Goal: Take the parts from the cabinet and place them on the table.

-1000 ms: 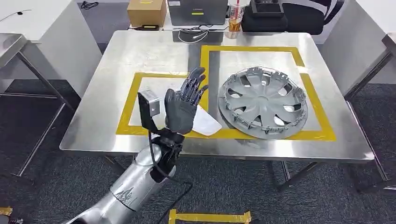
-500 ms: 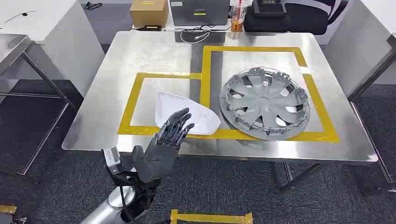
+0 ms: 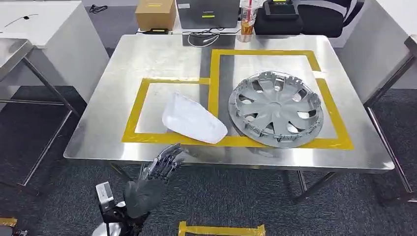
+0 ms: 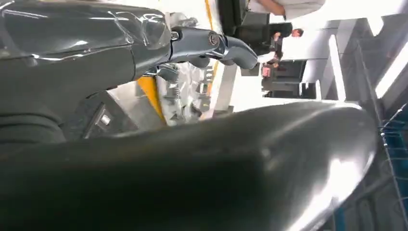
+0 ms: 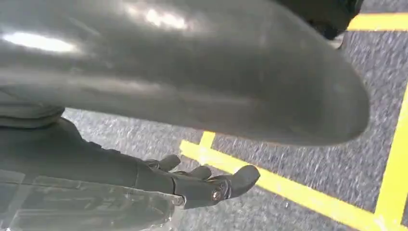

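- The shiny stainless-steel worktop (image 3: pixel 147 54) stands on thin metal legs over dark grey carpet (image 3: pixel 236 196); open carpet runs along its near edge and both sides.
- Yellow tape outlines (image 3: pixel 214 73) mark two adjoining rectangles on the steel: a smaller one nearer the left side, a larger one on the right.
- The white, smooth, teardrop-shaped plastic cover (image 3: pixel 193 119) lies flat mostly in the smaller rectangle, its rounded end lapping over the near tape line by the corner the two rectangles share.
- The silver-grey round plastic wheel hubcap with spokes and clipped rim (image 3: pixel 275 108) lies flat in the larger rectangle, just beside the white cover; its near edge reaches the tape.
- The left hand (image 3: pixel 150 179) is low, at the worktop's near edge, apart from both parts. Its dark fingers (image 3: pixel 167 160) are spread and point toward the worktop, holding nothing.
- In the right wrist view the right hand (image 5: pixel 159 185) hangs over the carpet above a yellow floor line (image 5: pixel 298 192), fingers loosely extended and holding nothing.
- Past the far edge sit a brown cardboard box (image 3: pixel 155 13), a grey case (image 3: pixel 208 13), a clear drink cup with straw (image 3: pixel 248 19) and a black bag (image 3: pixel 281 15); a white cable (image 3: pixel 202 38) lies on the steel near them.
- A white table (image 3: pixel 44 29) stands to the left, and a strip of yellow floor tape (image 3: pixel 221 228) lies on the carpet near the robot.
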Motion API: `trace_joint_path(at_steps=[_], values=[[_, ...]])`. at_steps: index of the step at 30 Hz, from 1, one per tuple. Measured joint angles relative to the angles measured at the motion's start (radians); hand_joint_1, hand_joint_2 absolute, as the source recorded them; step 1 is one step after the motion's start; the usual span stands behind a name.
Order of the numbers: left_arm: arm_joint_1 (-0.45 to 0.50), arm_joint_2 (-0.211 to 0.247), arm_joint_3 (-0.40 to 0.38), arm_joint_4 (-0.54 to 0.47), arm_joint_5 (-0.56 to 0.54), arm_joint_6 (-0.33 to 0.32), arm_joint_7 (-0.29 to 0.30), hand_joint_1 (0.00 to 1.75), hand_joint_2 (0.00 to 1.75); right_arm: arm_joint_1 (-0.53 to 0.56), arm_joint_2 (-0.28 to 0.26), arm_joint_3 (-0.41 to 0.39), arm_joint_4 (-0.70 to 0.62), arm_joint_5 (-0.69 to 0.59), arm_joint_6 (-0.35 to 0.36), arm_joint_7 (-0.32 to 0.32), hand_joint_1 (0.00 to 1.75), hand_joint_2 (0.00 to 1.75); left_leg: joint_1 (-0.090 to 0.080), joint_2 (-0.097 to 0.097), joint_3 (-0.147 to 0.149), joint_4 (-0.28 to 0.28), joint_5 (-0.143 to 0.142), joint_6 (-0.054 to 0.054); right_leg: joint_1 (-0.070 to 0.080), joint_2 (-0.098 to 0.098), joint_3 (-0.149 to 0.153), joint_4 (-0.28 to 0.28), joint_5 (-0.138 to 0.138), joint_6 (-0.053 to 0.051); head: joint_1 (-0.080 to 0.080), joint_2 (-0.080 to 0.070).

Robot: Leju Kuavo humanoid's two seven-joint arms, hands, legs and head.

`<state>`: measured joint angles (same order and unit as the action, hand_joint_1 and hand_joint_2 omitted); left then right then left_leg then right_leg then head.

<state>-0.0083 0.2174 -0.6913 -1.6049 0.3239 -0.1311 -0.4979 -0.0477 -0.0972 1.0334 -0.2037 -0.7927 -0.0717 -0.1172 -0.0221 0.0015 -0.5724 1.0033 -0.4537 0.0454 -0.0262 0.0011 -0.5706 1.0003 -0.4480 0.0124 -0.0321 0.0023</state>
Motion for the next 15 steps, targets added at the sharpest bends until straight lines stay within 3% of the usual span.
trace_joint_path(at_steps=[2, 3, 4, 6, 7, 8, 9, 10, 12, 13, 14, 15], values=[[0.012, 0.005, 0.009, 0.0, 0.001, -0.015, 0.002, 0.0, 0.0, -0.004, 0.003, -0.001, 0.0, 0.0, 0.0, 0.002, 0.0, 0.0, -0.001, 0.0, 0.0, -0.007, 0.006, 0.006, 0.002, -0.001, 0.003, -0.008, 0.005, 0.01, -0.001, 0.0], [0.014, 0.005, 0.011, -0.001, 0.002, -0.02, 0.003, 0.0, 0.0, -0.005, 0.004, -0.001, 0.0, 0.0, 0.0, 0.005, 0.0, 0.0, 0.014, 0.002, 0.019, -0.032, 0.022, 0.009, 0.002, -0.001, -0.005, -0.002, -0.001, 0.011, 0.0, 0.0], [0.014, 0.005, 0.012, -0.001, 0.004, -0.025, 0.003, 0.0, 0.0, -0.007, 0.003, -0.001, 0.0, 0.0, 0.0, 0.007, 0.0, 0.0, 0.012, 0.002, 0.022, -0.04, 0.027, 0.011, 0.003, -0.001, -0.018, 0.032, -0.023, 0.009, 0.002, 0.0], [0.02, 0.004, 0.016, -0.001, 0.012, -0.033, 0.005, 0.0, 0.0, -0.012, -0.002, -0.001, 0.0, 0.001, -0.001, 0.016, 0.0, 0.0, 0.01, 0.002, 0.017, -0.039, 0.031, 0.016, 0.003, -0.001, -0.089, 0.187, -0.095, -0.002, 0.002, 0.0], [0.024, 0.005, 0.017, -0.001, 0.013, -0.036, 0.005, 0.0, 0.0, -0.013, -0.003, -0.001, 0.0, 0.001, -0.001, 0.019, 0.0, 0.0, 0.008, 0.002, 0.014, -0.039, 0.032, 0.016, 0.002, -0.001, -0.128, 0.27, -0.124, -0.002, 0.002, 0.0], [0.027, 0.005, 0.019, 0.0, 0.013, -0.036, 0.006, 0.0, 0.0, -0.012, -0.004, -0.001, 0.0, 0.002, -0.002, 0.021, 0.0, 0.0, 0.007, 0.002, 0.012, -0.037, 0.032, 0.016, 0.003, -0.001, -0.149, 0.316, -0.134, 0.004, 0.002, 0.0], [0.029, 0.005, 0.019, 0.0, 0.013, -0.037, 0.006, 0.0, 0.0, -0.013, -0.005, -0.001, 0.0, 0.002, -0.002, 0.023, 0.0, 0.0, 0.007, 0.001, 0.012, -0.036, 0.032, 0.016, 0.002, -0.001, -0.145, 0.31, -0.125, 0.01, 0.002, 0.0], [0.029, 0.005, 0.02, 0.0, 0.014, -0.039, 0.006, 0.0, 0.0, -0.014, -0.005, -0.001, 0.0, 0.002, -0.002, 0.025, 0.0, 0.0, 0.007, 0.0, 0.012, -0.034, 0.032, 0.016, 0.002, -0.001, -0.118, 0.259, -0.101, 0.019, 0.002, 0.0], [0.029, 0.004, 0.023, 0.0, 0.014, -0.044, 0.006, 0.0, 0.0, -0.022, -0.005, -0.001, 0.0, 0.002, -0.002, 0.031, 0.0, 0.0, 0.007, -0.001, 0.011, -0.025, 0.029, 0.012, 0.002, -0.002, -0.014, 0.059, -0.03, 0.03, 0.002, 0.0], [0.028, 0.004, 0.024, 0.0, 0.014, -0.046, 0.006, 0.0, 0.0, -0.027, -0.006, -0.001, 0.0, 0.002, -0.002, 0.033, 0.0, 0.0, 0.004, -0.001, 0.006, -0.018, 0.026, 0.007, 0.005, -0.002, 0.017, -0.008, -0.02, 0.022, 0.003, 0.0], [0.028, 0.005, 0.025, 0.0, 0.015, -0.048, 0.008, 0.0, 0.0, -0.03, -0.006, -0.001, 0.0, 0.002, -0.003, 0.034, 0.0, 0.0, -0.002, -0.002, 0.002, -0.009, 0.02, 0.001, 0.007, -0.001, 0.019, -0.009, -0.013, 0.01, 0.0, 0.0], [0.027, 0.005, 0.025, 0.0, 0.015, -0.051, 0.008, 0.0, 0.0, -0.031, -0.006, -0.002, 0.0, 0.002, -0.003, 0.035, 0.0, 0.0, 0.0, -0.002, 0.0, -0.009, 0.022, -0.002, 0.009, -0.001, 0.018, -0.008, -0.011, 0.006, -0.001, 0.0]])
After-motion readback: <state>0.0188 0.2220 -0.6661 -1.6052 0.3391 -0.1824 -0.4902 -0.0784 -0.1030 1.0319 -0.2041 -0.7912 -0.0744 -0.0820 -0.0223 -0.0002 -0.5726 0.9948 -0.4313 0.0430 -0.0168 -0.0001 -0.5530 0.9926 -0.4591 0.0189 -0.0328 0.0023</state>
